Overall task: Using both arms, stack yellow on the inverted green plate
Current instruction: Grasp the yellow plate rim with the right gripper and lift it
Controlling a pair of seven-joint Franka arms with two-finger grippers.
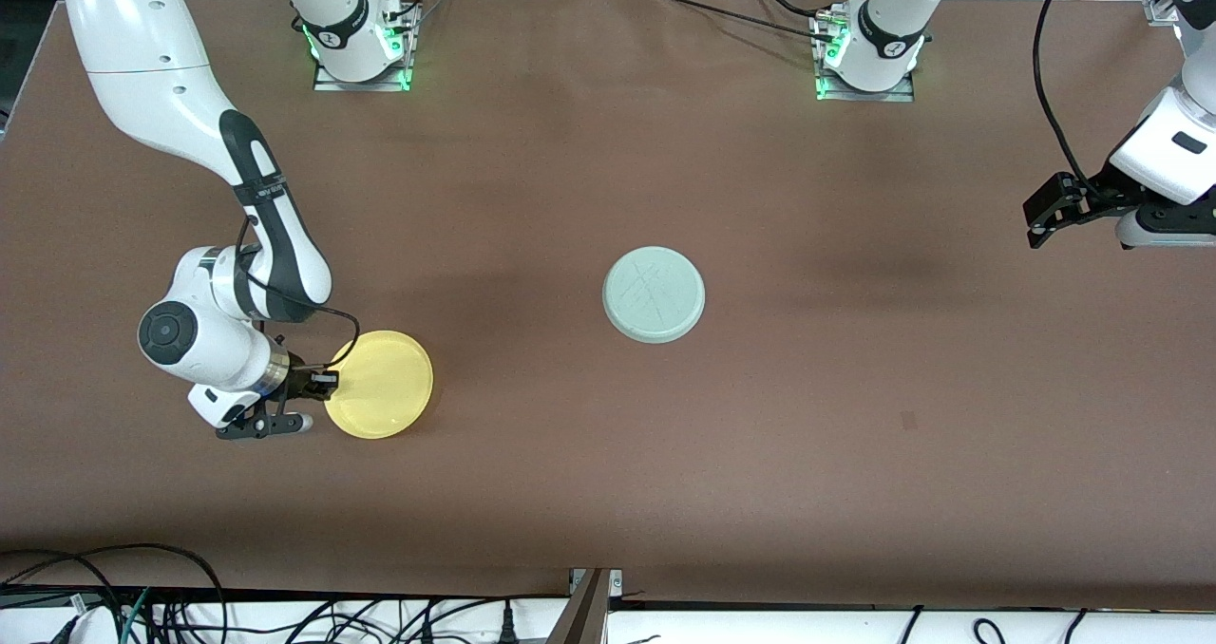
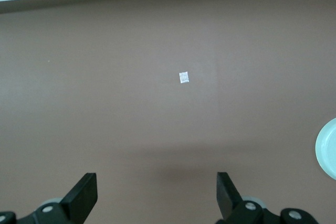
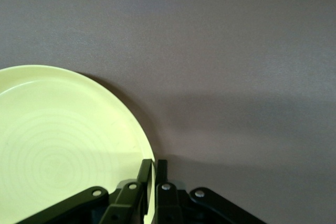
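The right gripper (image 3: 153, 169) pinches the rim of the yellow plate (image 3: 63, 150), its two black fingers (image 3: 161, 170) drawn close together with the thin pale edge caught between them. One finger sits on the plate's inner face, the other just outside the rim. The plate is shallow and round, with faint concentric rings visible across its inner surface and a low raised edge. It lies on the brown table (image 3: 236, 51), casting a soft shadow along its curved border and beside the gripper. The black linkage bars of the gripper, fastened with silver screws, spread outward from the fingers, partly overlapping the plate near the grasped rim.
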